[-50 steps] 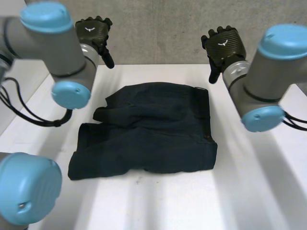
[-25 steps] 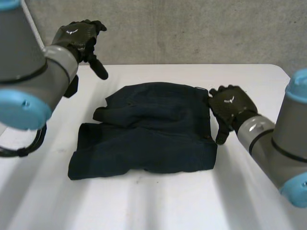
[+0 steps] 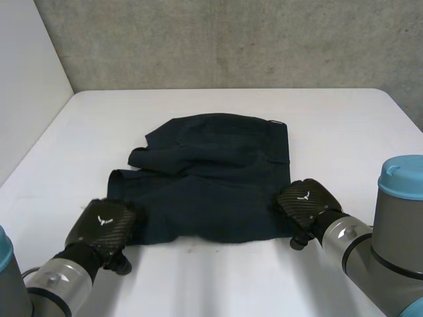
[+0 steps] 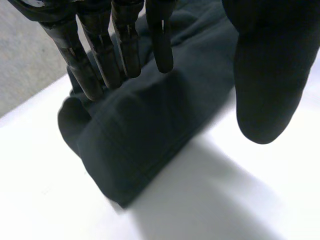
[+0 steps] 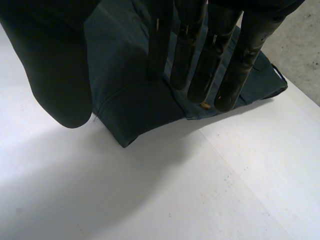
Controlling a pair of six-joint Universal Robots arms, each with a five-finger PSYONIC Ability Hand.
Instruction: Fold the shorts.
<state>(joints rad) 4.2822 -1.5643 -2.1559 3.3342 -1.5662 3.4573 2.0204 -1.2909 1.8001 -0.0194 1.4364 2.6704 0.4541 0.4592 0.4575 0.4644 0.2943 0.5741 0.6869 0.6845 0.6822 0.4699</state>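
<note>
Dark shorts (image 3: 211,178) lying on white table (image 3: 330,119). Left hand (image 3: 102,228) at shorts' near left corner, right hand (image 3: 304,205) at near right corner. Fingers (image 4: 102,60) straight over cloth on both hands, thumbs spread wide, clamped on nothing.

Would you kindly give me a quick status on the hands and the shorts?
Left hand open at near left corner of shorts. Right hand open at near right corner. Fabric rumpled, ungripped. Nothing blocking.
</note>
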